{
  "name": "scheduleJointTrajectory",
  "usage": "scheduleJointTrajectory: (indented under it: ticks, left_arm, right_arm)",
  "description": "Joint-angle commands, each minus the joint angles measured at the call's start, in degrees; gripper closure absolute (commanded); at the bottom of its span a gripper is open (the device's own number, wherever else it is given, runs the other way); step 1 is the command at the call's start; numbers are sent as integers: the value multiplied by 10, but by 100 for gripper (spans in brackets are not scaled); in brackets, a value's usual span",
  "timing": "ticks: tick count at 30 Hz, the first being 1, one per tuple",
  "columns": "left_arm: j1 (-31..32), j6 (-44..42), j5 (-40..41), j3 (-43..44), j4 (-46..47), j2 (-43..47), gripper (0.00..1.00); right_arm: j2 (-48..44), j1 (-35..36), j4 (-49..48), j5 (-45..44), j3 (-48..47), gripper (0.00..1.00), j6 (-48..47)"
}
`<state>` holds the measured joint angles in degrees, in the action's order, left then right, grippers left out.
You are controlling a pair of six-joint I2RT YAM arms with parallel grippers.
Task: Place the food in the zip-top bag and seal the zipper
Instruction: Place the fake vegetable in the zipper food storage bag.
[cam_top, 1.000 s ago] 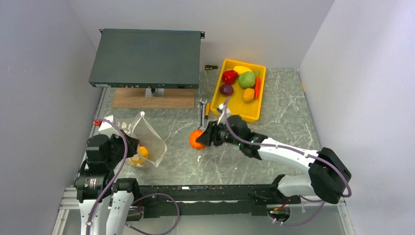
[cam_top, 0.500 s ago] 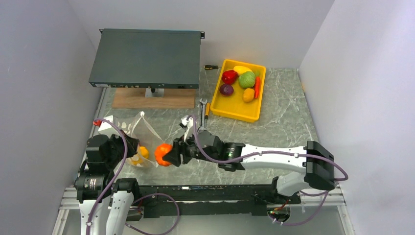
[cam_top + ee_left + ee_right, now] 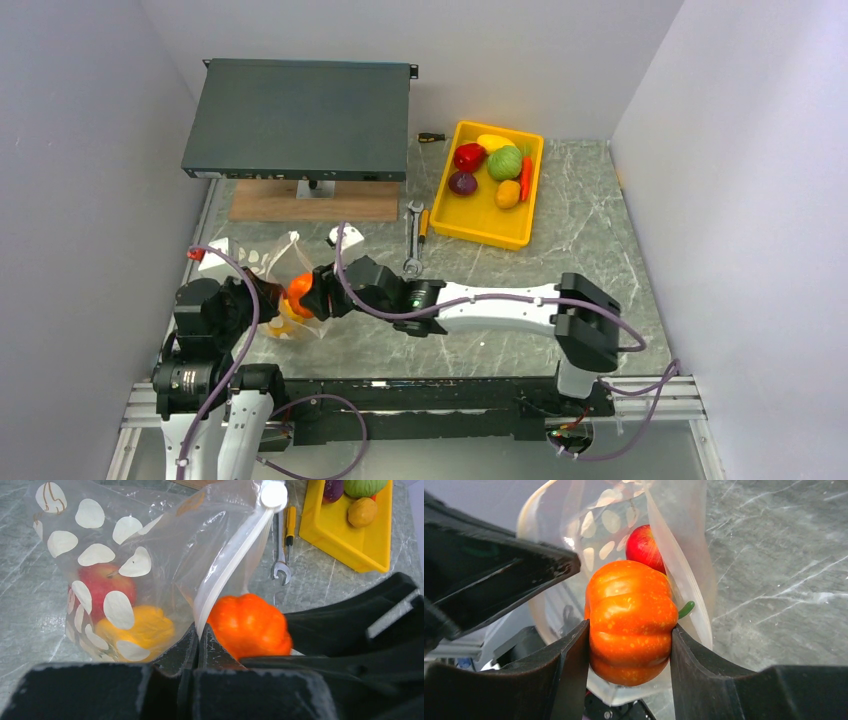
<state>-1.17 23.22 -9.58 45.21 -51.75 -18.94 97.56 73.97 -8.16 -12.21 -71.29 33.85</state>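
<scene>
The clear dotted zip-top bag [image 3: 283, 262] stands open at the left; it also shows in the left wrist view [image 3: 150, 555] and right wrist view [image 3: 624, 515]. Inside lie a red apple [image 3: 102, 582] and a yellow fruit [image 3: 137, 627]. My left gripper [image 3: 198, 637] is shut on the bag's whitish zipper edge [image 3: 230, 562]. My right gripper [image 3: 629, 630] is shut on an orange pumpkin [image 3: 630, 620], held at the bag's mouth [image 3: 299, 293]. More food, a red, a purple, a yellow and an orange piece, a green cabbage [image 3: 504, 162] and a carrot, lies in the yellow tray [image 3: 490, 225].
A dark flat box [image 3: 300, 118] on a wooden board [image 3: 312, 206] stands at the back left. A wrench [image 3: 414, 240] and a screwdriver [image 3: 423, 222] lie beside the tray; another screwdriver [image 3: 431, 137] lies left of its back left corner. Walls close in left and right.
My right gripper has carried the orange pumpkin leftward from mid-table to the bag's mouth. The left gripper has stayed shut on the bag's edge.
</scene>
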Motion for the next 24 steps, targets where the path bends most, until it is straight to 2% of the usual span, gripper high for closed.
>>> scheduleJointTrajectory:
  ticks: [1, 9, 17, 21, 24]
  left_arm:
    - [-2, -1, -1, 1, 20, 5, 100]
    - [-3, 0, 0, 0, 20, 13, 100]
    - [-3, -2, -4, 0, 22, 15, 100]
    - [-3, -2, -4, 0, 21, 16, 100]
    - [-3, 0, 0, 0, 20, 21, 100]
  right_arm:
    - [39, 2, -10, -38, -62, 100, 26]
    - [96, 2, -14, -49, -118, 100, 40]
    - [110, 5, -20, -48, -123, 99, 45]
    - [122, 4, -27, -70, -128, 91, 47]
    - [141, -1, -37, -76, -143, 77, 52]
